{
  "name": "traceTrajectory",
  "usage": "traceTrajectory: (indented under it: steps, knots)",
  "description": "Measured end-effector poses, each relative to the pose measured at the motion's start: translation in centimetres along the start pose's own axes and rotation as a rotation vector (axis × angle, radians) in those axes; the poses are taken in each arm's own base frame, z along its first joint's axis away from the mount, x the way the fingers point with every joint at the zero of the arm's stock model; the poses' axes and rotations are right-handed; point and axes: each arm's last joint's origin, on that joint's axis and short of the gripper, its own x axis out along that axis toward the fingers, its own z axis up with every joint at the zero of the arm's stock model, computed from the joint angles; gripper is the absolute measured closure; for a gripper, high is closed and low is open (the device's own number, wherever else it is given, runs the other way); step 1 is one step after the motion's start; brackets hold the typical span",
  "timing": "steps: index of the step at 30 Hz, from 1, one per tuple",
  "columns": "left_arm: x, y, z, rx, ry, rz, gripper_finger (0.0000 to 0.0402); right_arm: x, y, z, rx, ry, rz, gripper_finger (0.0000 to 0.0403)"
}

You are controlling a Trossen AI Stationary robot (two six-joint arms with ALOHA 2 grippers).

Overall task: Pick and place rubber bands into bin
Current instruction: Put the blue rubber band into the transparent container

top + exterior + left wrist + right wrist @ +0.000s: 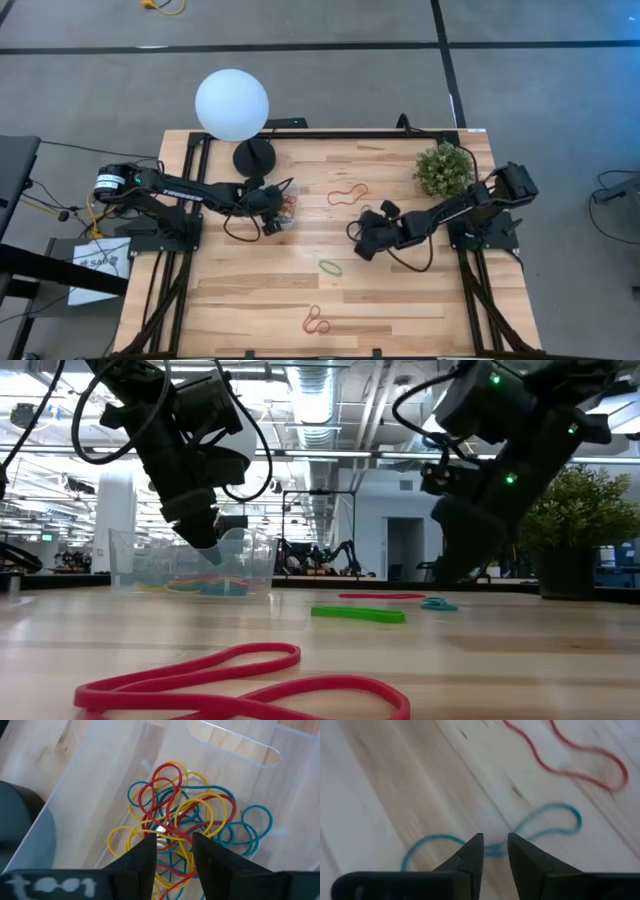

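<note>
Task reading as partly done. The bin (100,795) is sitting on the bench (420,310) just beside the lamp's black base (254,155), and is already holding a tangled heap of rubber bands (185,825) in red, yellow and teal.

Left end effector (172,847) is hanging over the bin's open top, pointing down at the heap. Its fingers are standing slightly apart with a narrow gap between them; no band is visibly pinched there, though bands lie right behind the gap, so an empty grip is my judgement only.

Right end effector (495,851) is working near mid-bench, over a teal band (540,827) lying flat on the wood. Its fingers are apart, straddling the pinched middle of that loop, not yet closed on it. Judging this the pick in hand.

Still lying loose on the bench, outside the bin:
- a red band (347,193) near the right end effector, between bin and potted plant (443,168)
- a green band (330,266) near the centre
- a red band (316,321) toward the near edge, well apart from the bin
- the teal band under the right end effector

So at least four bands are waiting, the bulk apparently already binned. Whether more are hiding under the arms cannot be told.
</note>
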Motion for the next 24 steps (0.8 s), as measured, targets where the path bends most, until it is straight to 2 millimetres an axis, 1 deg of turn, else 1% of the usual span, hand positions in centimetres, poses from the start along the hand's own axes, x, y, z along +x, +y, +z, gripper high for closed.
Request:
traceTrajectory:
  steps: [4, 8, 12, 16, 18, 20, 22, 24]
  knots:
    - [0.0, 0.0, 0.0, -0.001, 0.0, 0.0, 0.0285, 0.2, -0.3, 0.0, 0.023, 0.011, -0.018, 0.0292]
    - [0.0, 0.0, 0.0, -0.002, -0.001, 0.0, 0.0286, 0.9, -0.6, 0.0, 0.033, 0.022, -0.037, 0.0263]
    - [0.0, 0.0, 0.0, -0.009, -0.001, 0.0, 0.0286, 2.2, -0.9, 0.0, 0.049, 0.038, -0.075, 0.024]
    - [0.0, 0.0, 0.0, -0.01, -0.001, 0.0, 0.0286, 3.6, -1.1, -0.2, 0.052, 0.046, -0.124, 0.0235]
    - [0.0, 0.0, 0.0, -0.01, -0.001, 0.0, 0.0286, 4.0, -1.2, -0.2, 0.059, 0.033, -0.148, 0.0243]
    - [0.0, 0.0, 0.0, -0.01, -0.001, -0.001, 0.0286, 4.1, -1.2, -0.2, 0.067, 0.033, -0.145, 0.0263]
    - [0.0, 0.0, 0.0, -0.01, -0.001, -0.001, 0.0286, 4.1, -1.2, -0.2, 0.071, 0.034, -0.134, 0.0298]
    - [0.0, 0.0, 0.0, -0.01, -0.001, -0.001, 0.0286, 4.0, -1.1, -0.1, 0.068, 0.036, -0.12, 0.0345]
